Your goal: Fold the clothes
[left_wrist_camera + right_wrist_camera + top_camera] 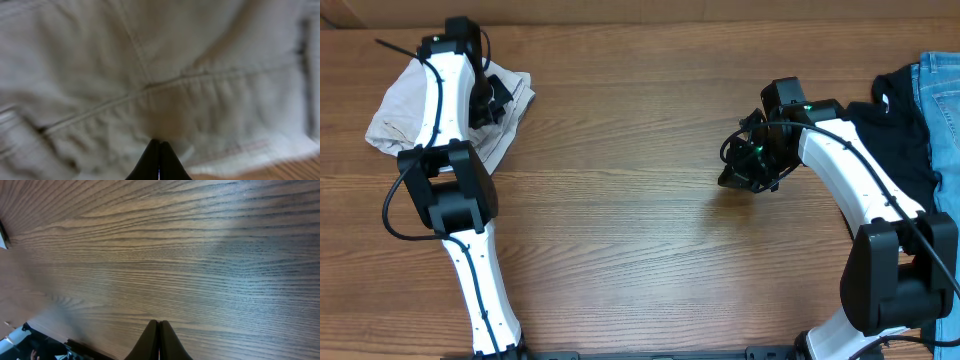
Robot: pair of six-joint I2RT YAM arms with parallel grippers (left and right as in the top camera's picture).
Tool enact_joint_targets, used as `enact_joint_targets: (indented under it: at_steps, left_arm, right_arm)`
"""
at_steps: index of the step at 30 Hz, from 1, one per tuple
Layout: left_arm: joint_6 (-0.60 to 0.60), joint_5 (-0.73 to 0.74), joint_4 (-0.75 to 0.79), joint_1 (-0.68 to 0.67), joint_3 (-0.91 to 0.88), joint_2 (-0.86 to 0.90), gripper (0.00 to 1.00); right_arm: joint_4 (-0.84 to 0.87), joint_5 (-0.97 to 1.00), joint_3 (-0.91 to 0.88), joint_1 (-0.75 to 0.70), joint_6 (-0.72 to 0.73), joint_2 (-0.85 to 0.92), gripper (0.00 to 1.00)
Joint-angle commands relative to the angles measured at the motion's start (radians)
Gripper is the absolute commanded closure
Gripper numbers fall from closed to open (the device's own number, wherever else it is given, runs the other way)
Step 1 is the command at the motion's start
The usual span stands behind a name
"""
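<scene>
Khaki shorts sat folded at 10 o'clock on the wood table in the overhead view, partly under my left arm. They were already folded into a layered bundle, a little untidy.

Left gripper was at the bundle's 3 o'clock edge with its jaws together. The left wrist view showed the closed tips just over beige cloth and a stitched seam, with nothing visibly pinched between them. I couldn't tell whether they touched the cloth.

Right gripper was at 3 o'clock of table centre, jaws also together, over bare wood and well apart from the shorts. Black garment and blue jeans lay at the 2 o'clock edge and were not my job.

My judgement was that the step was pushing the folded bundle into place at the table's far left corner. To do it well:
- keep the left jaws together while pushing
- push at the bundle's edge, not the middle of its top
- keep the right arm clear and move the bundle as one, so the folds stay in

Risk — pushing on the top layer alone would pull the folds open.
</scene>
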Motion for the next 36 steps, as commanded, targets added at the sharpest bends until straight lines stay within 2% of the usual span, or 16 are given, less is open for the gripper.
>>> enact_joint_targets:
  at_steps: [1,12,16,19,21,30,33,36]
  left_arm:
    - [-0.013,0.03,0.065,0.004,-0.085,-0.018,0.96]
    - [-0.146,0.112,0.532,0.002,-0.269,0.0,0.96]
    - [-0.135,0.106,0.645,0.001,-0.269,0.041,0.96]
    - [-0.049,0.107,0.702,-0.001,-0.268,0.047,0.96]
    - [0.024,0.104,0.652,-0.003,-0.216,0.042,0.96]
    - [0.069,0.095,0.169,-0.001,0.184,-0.037,0.96]
    - [0.064,0.006,-0.033,-0.001,0.316,-0.072,0.96]
    - [0.058,-0.08,-0.18,0.0,0.356,-0.088,0.96]
  right_arm:
    - [0.005,-0.013,0.006,-0.001,-0.001,0.002,0.96]
    - [0.005,-0.013,0.006,-0.001,0.0,0.002,0.96]
    - [0.001,-0.013,0.006,-0.001,0.0,0.002,0.96]
    - [0.0,-0.013,0.006,-0.001,0.0,0.002,0.96]
    - [-0.015,-0.013,0.006,-0.001,0.0,0.002,0.96]
    - [-0.026,-0.017,0.006,-0.001,0.0,0.002,0.96]
    - [-0.033,-0.02,0.006,0.0,0.0,0.002,0.96]
    - [-0.033,-0.029,0.006,0.0,0.0,0.002,0.96]
